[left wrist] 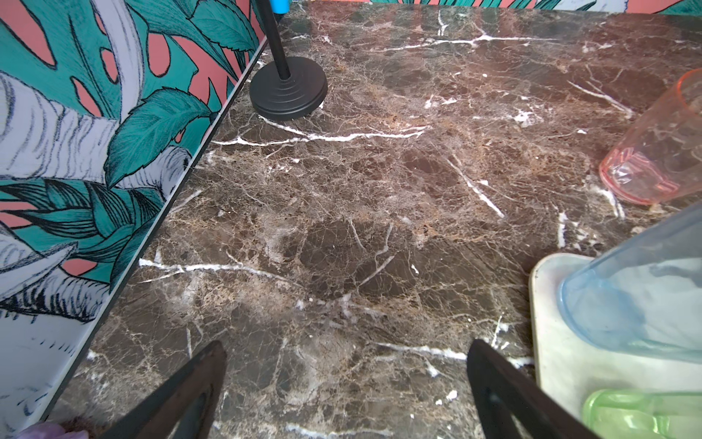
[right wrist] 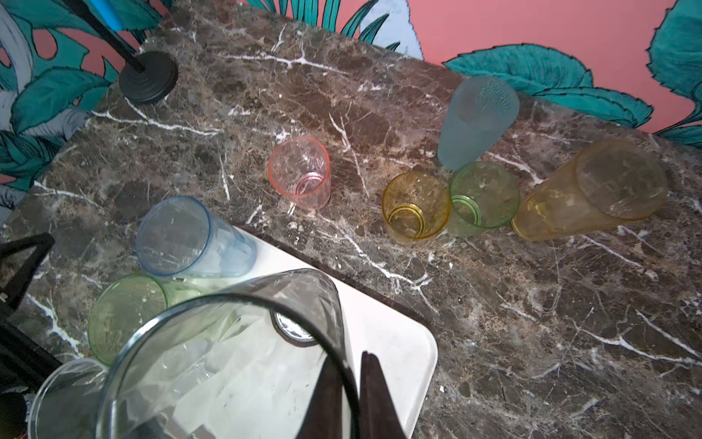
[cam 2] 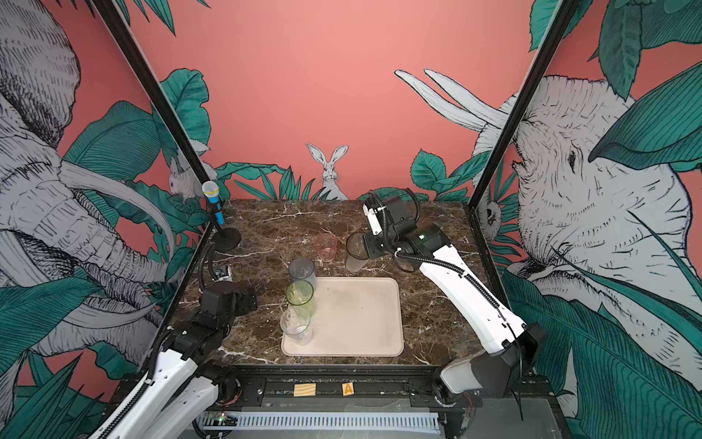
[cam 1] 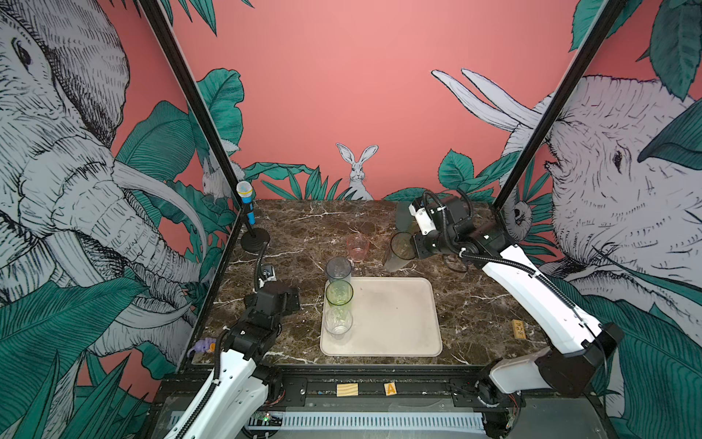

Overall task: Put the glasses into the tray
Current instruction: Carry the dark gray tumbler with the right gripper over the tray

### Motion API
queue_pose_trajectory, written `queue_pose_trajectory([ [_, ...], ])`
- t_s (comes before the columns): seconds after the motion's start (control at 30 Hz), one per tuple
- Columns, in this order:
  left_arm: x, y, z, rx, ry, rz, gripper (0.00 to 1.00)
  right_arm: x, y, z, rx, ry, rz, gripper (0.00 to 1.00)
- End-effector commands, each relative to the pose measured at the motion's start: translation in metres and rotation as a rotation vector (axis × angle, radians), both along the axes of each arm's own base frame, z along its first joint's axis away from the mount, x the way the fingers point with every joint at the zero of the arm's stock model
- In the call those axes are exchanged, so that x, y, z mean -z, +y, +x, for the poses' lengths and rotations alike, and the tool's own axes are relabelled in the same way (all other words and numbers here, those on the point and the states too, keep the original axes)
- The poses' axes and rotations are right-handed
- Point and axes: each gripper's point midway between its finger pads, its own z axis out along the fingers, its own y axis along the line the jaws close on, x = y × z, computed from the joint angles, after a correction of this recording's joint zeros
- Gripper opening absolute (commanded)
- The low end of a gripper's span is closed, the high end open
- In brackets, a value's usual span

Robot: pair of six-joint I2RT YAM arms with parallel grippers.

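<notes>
In both top views I see the tray (cam 1: pixel 395 319) (cam 2: pixel 357 319) lying flat at the near middle of the desk (cam 1: pixel 304 228). Three tall glasses stand in a row along its left edge. The grey-blue glass (cam 1: pixel 338 269) is at the far corner, the tall green glass (cam 1: pixel 339 293) comes next, and the clear glass (cam 1: pixel 337 321) is nearest me. The pink glass (cam 1: pixel 358 246) stands on the desk just beyond the tray. To its right, also beyond the tray's far edge, the smoky glass (cam 1: pixel 399 252) leans over, with the right arm (cam 1: pixel 509 273) ending at its rim. I cannot tell whether its base touches the desk. The left arm (cam 1: pixel 243 342) sits low on the desk, left of the tray.

In the left wrist view, my left fingers (left wrist: pixel 205 365) stand spread wide over bare desk, empty. Beside them is a corner of the tray with the grey-blue and tall green glasses on it. The pink glass is farther off, and the microphone stand (left wrist: pixel 288 87) is by the wall.

In the right wrist view, my right fingers (right wrist: pixel 374 395) are pinched narrow on the smoky glass's wall, one inside the rim and one outside. Out on the desk, well apart from the tray, the yellow glass (right wrist: pixel 416 205) stands just beside the short green glass (right wrist: pixel 484 194). The amber glass (right wrist: pixel 592 194) and the teal glass (right wrist: pixel 476 121) are near them.
</notes>
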Motion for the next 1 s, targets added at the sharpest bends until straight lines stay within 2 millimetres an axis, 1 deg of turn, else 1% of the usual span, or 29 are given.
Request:
queue_pose_trajectory([
  [0.0, -0.011, 0.004, 0.001, -0.023, -0.024, -0.003, 0.99, -0.004, 0.006, -0.005, -0.005, -0.028, 0.036, 0.0],
  [0.2, -0.011, 0.004, 0.001, -0.024, -0.022, -0.002, 1.0, 0.022, 0.009, -0.014, -0.011, 0.01, 0.023, 0.0],
  [0.37, -0.011, 0.004, 0.002, -0.025, -0.021, 0.0, 0.99, 0.04, 0.013, -0.016, -0.012, 0.036, -0.004, 0.0],
  [0.57, -0.01, 0.003, 0.004, -0.027, -0.015, 0.004, 0.99, 0.058, 0.016, -0.012, 0.007, 0.039, -0.03, 0.0],
  [0.8, -0.01, 0.003, 0.005, -0.027, -0.015, 0.008, 0.99, 0.078, 0.028, -0.008, -0.017, 0.057, -0.054, 0.0],
  [0.97, -0.009, 0.003, 0.006, -0.025, -0.011, 0.009, 1.0, 0.087, 0.037, -0.004, -0.04, 0.058, -0.064, 0.0],
])
